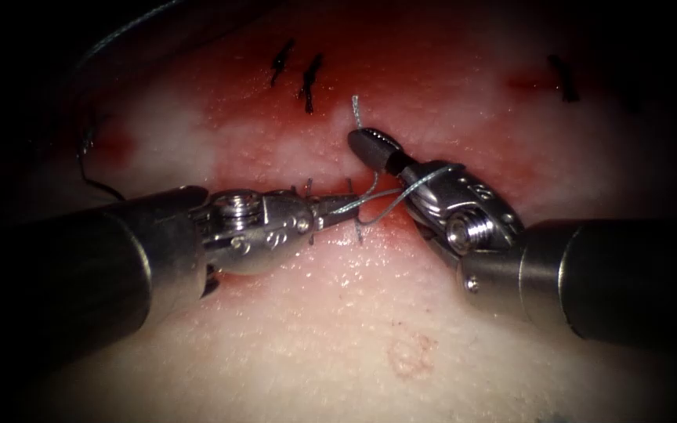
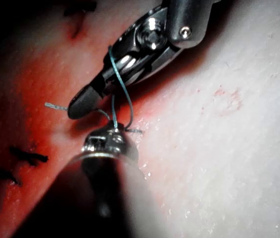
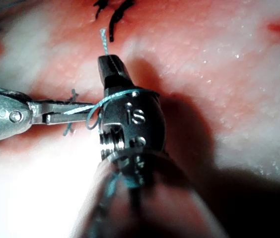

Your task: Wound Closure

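Note:
The tissue [image 1: 338, 313] is pale, with red fluid along the cut [image 1: 370, 223] at the middle. My left tool [image 1: 346, 205] comes in from the left, its jaws shut on the grey-blue thread [image 1: 389, 193] just above the cut. The thread loops around the neck of my right tool [image 1: 360, 142], whose jaws are shut on a short thread end [image 1: 356, 110] that sticks out past the tip. In the right wrist view the loop [image 3: 122, 94] wraps the right tool [image 3: 111, 68], and the left tool [image 3: 88, 115] grips thread beside it. The left wrist view has thread rising from the left tool [image 2: 111, 130].
Dark earlier stitches [image 1: 307, 82] sit above the cut, with another [image 1: 564, 78] at the upper right. Short thread tails [image 1: 358, 231] stick up by the cut. A thin dark curve [image 1: 88, 168] lies at the far left; I cannot tell if it is needle or thread.

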Controlling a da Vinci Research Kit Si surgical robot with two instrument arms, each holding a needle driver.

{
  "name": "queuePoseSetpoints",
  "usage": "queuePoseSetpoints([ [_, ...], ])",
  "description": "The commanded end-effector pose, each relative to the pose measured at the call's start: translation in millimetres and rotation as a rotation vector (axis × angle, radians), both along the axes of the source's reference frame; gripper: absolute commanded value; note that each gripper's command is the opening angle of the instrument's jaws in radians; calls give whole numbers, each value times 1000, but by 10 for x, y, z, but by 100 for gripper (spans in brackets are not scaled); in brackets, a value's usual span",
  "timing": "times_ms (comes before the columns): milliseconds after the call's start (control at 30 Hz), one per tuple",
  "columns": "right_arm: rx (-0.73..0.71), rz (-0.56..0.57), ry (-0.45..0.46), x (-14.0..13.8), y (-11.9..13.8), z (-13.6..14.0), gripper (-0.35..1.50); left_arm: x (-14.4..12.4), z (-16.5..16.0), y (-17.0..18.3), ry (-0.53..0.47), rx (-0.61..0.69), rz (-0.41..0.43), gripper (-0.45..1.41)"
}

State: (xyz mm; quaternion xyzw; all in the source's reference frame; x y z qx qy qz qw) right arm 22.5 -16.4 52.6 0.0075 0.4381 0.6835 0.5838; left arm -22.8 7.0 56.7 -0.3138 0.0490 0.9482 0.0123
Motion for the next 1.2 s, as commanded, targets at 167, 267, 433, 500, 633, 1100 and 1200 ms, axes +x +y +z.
queuePoseSetpoints([
  [167, -50, -49, 14, 8, -7, -12, -35, 11, 9, 20, -3, 19, -8, -45],
  [267, -73, -79, 38, 9, -14, -12, -35, 20, 9, 35, 5, 27, -16, -45],
  [433, -109, -137, 58, 7, -21, -12, -35, 30, 12, 58, 8, 42, -26, -45],
  [500, -119, -164, 69, 6, -26, -13, -35, 32, 16, 69, 7, 48, -31, -45],
  [633, -143, -215, 69, 4, -40, -16, -35, 37, 23, 89, 3, 62, -46, -45],
  [1100, -228, -409, 0, -23, -74, -4, -35, 53, 48, 176, 6, 92, -76, -45],
  [1200, -244, -438, 1, -26, -80, -2, -35, 55, 54, 193, 8, 94, -76, -45],
])
